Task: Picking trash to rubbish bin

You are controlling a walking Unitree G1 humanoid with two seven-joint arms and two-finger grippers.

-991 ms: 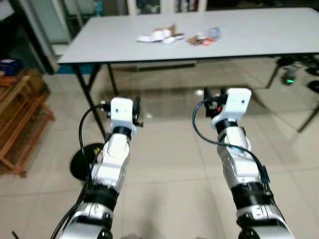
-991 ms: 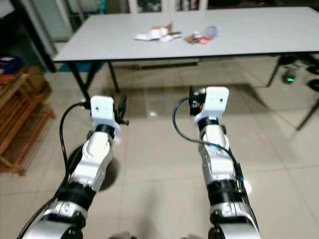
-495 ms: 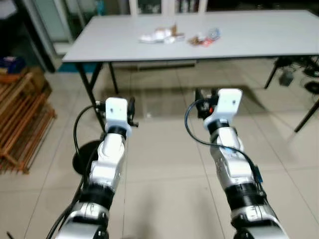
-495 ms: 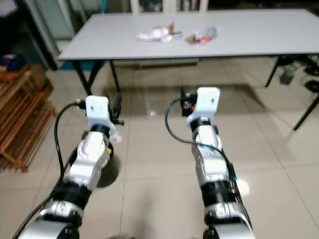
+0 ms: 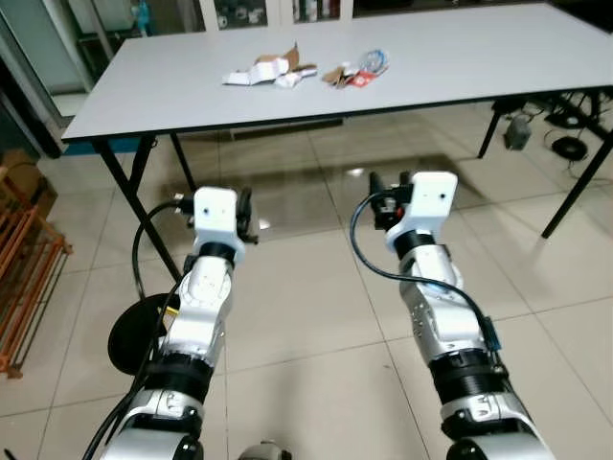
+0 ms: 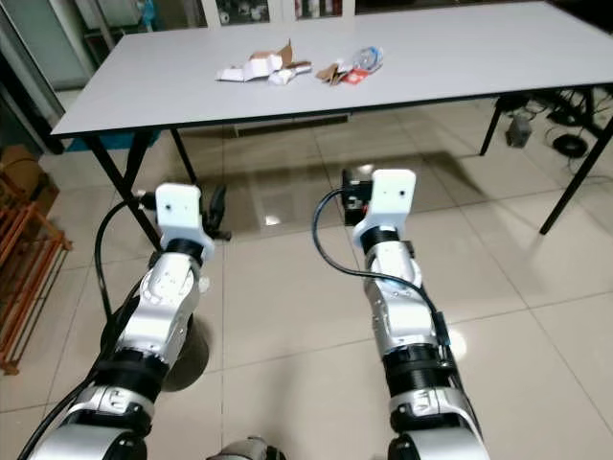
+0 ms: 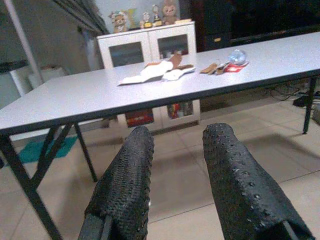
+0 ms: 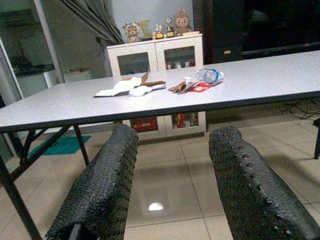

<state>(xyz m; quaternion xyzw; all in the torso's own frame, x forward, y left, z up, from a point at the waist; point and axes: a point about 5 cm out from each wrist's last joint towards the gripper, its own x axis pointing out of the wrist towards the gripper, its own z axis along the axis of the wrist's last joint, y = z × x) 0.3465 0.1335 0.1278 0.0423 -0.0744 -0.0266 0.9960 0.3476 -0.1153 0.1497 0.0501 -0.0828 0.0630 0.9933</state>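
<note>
Both arms are reaching forward over the tiled floor, well short of the counter (image 5: 460, 72). The left gripper (image 7: 177, 165) is showing its fingers apart and empty, and the right gripper (image 8: 172, 170) likewise. The trash is lying untouched on the counter: white paper scraps (image 5: 257, 71) and a crushed bottle (image 5: 369, 61) beside wrappers. Nothing picked yet; every piece is waiting.

The scene is evenly and brightly lit; overhead light is mirrored as glare on the glossy floor (image 5: 356, 173), and a soft shadow is cast under the surface (image 5: 460, 57).
</note>
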